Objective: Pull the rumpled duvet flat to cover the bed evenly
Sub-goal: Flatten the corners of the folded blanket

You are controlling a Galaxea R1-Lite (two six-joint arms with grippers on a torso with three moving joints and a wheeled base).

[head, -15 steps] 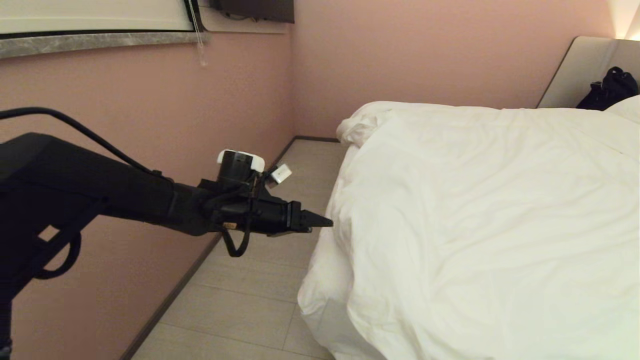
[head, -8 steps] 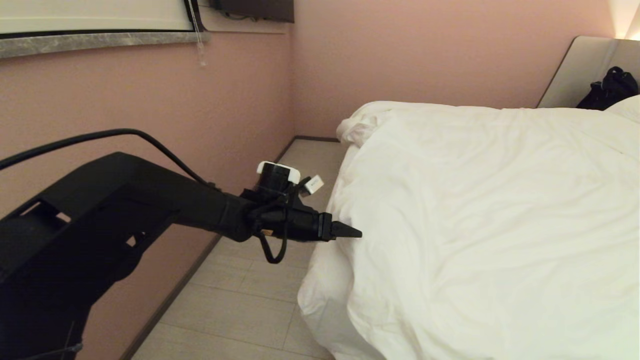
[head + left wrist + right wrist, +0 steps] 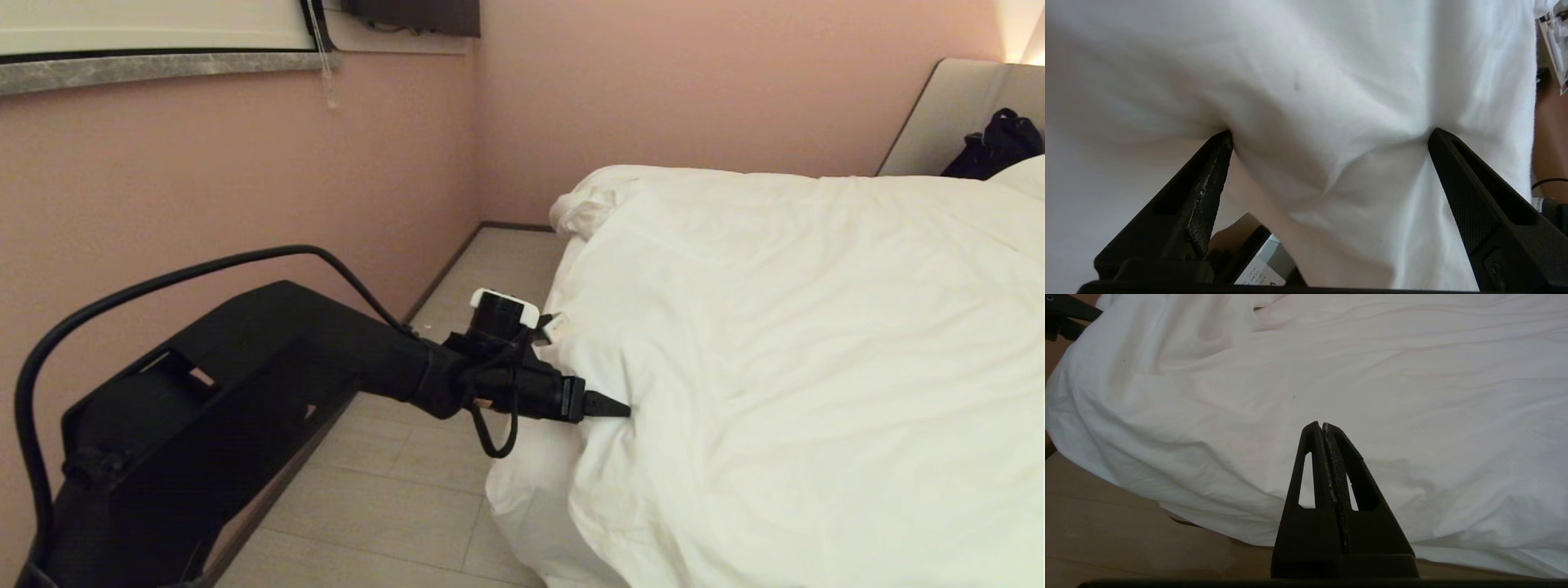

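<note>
The white puffy duvet (image 3: 816, 367) lies creased over the bed, whose beige headboard (image 3: 931, 122) shows at the far right. Its far left corner (image 3: 584, 208) is bunched up, and its near edge hangs down the bed's left side. My left gripper (image 3: 620, 406) reaches level from the left and presses into that side edge. In the left wrist view it (image 3: 1331, 134) stands open, both fingertips (image 3: 1220, 147) dented into the duvet (image 3: 1331, 61) with a bulge of cloth between them. My right gripper (image 3: 1321, 425) is shut and empty, held level before the duvet (image 3: 1372, 375), well above the floor.
A pink wall (image 3: 204, 188) runs close along the bed's left, leaving a narrow strip of pale floor (image 3: 424, 465). A black bag (image 3: 992, 143) and a white pillow (image 3: 1024, 175) lie by the headboard. A stone windowsill (image 3: 163, 69) juts out at upper left.
My left arm has reached to the right and down, from beside the bed until its fingertips press into the duvet's side edge. The duvet dents there; the right gripper is unmoved.
</note>
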